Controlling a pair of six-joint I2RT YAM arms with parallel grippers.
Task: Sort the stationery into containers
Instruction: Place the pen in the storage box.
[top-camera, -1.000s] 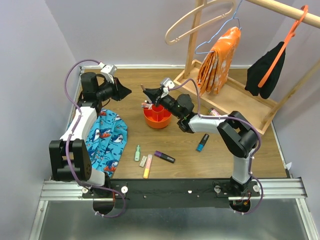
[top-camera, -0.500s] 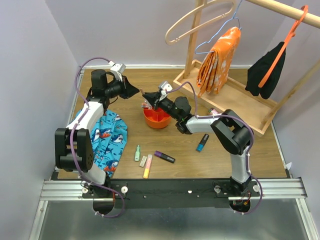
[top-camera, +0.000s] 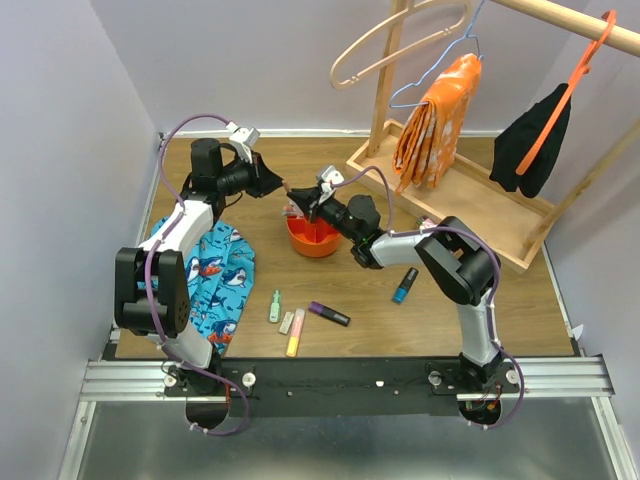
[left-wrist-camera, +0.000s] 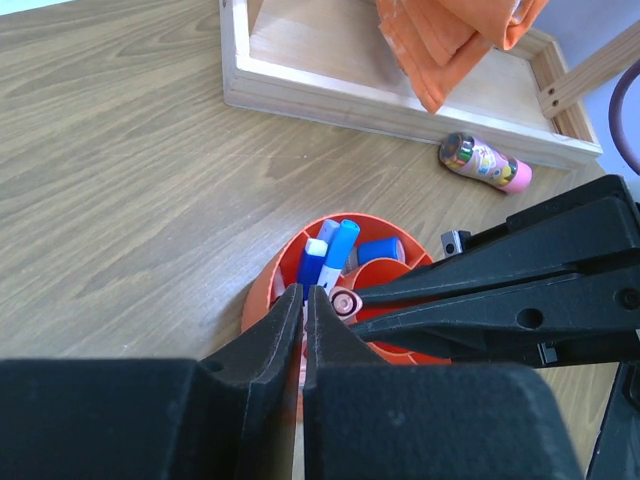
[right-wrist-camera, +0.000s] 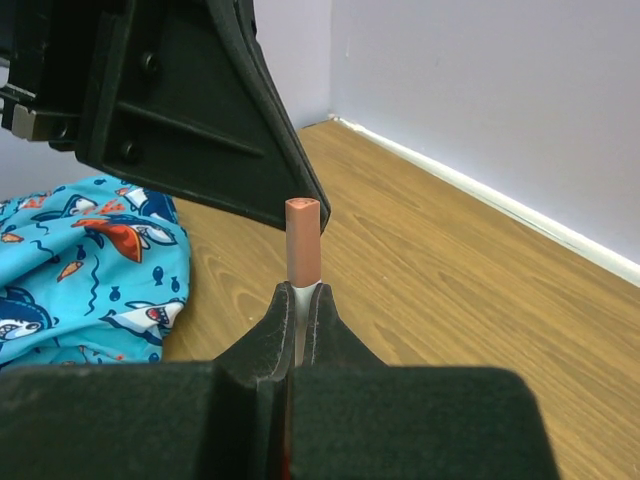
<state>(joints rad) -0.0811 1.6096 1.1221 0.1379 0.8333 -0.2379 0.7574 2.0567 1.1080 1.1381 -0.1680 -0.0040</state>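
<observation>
**Desk:** What's crowding you around the container?

**Me:** I have the red-orange bowl (top-camera: 312, 248) at the centre of the overhead view, with blue markers (left-wrist-camera: 340, 245) standing in one of its outer compartments. My two grippers meet almost tip to tip just above its upper-left rim. The right arm's fingers (left-wrist-camera: 520, 265) cut across the lower right of my left wrist view and cover part of the bowl. The wooden rack base (top-camera: 490, 210) sits at upper right with an orange cloth (top-camera: 438, 110) hanging above it. A pink patterned tube (left-wrist-camera: 485, 163) lies just beside the base. The shark-print cloth (top-camera: 215, 275) is at lower left.

**Desk:** And the hands?

**Me:** My right gripper (right-wrist-camera: 300, 292) is clamped tight on a white pen (right-wrist-camera: 303, 235) with a salmon, three-sided cap that sticks up past the fingertips. My left gripper (left-wrist-camera: 303, 293) is all but closed, with only a slit between the fingers, and I see nothing in it. Its tip is just beside that cap, but I can't tell whether it touches.

**Desk:** The rest of the stationery?

**Me:** Loose on the table below the bowl are a pale green marker (top-camera: 274, 306), a short pinkish marker (top-camera: 286, 321), a yellow highlighter (top-camera: 296, 335) and a purple marker (top-camera: 329, 314). A loose blue marker (top-camera: 405, 285) lies to the lower right.

**Desk:** What has changed in the last second?

**Me:** My left arm has swung right, from well apart to nearly meeting the right gripper. The right one has come down a little, and the loose markers lie where they were.

**Desk:** Any writing?

**Me:** The tube's print is too small to read.
</observation>
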